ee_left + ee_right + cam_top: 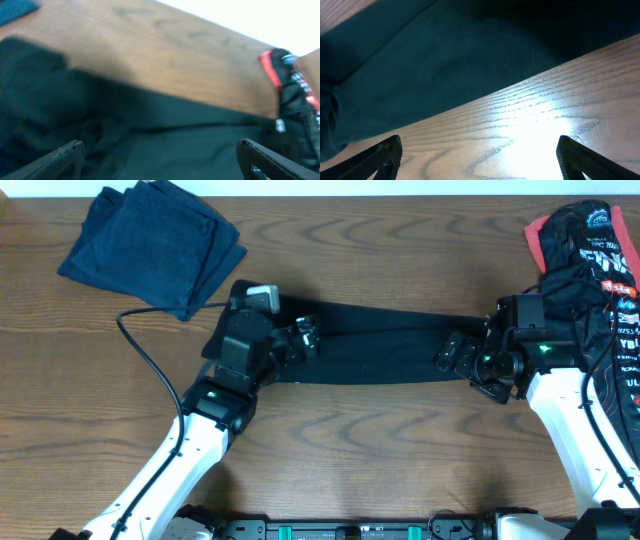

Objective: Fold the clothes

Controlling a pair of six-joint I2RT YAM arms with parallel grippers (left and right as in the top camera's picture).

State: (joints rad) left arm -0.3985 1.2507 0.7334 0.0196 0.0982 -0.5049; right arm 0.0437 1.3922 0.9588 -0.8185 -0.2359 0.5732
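Since both pairs of jaws stand wide apart and empty, the left gripper [305, 337] and right gripper [458, 356] hover over opposite ends of the black shirt [385, 340], a long folded strip across the middle of the table [380, 440], seemingly ready for its next fold. Beyond it, a folded dark-blue stack [150, 245] sits at the far left corner, apparently finished, while unfolded clothes [590, 250] wait heaped at the far right corner.

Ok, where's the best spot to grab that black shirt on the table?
Probably the right short end of the shirt, from above: it lies flat as a long narrow strip, so that edge should pinch and fold over easily.
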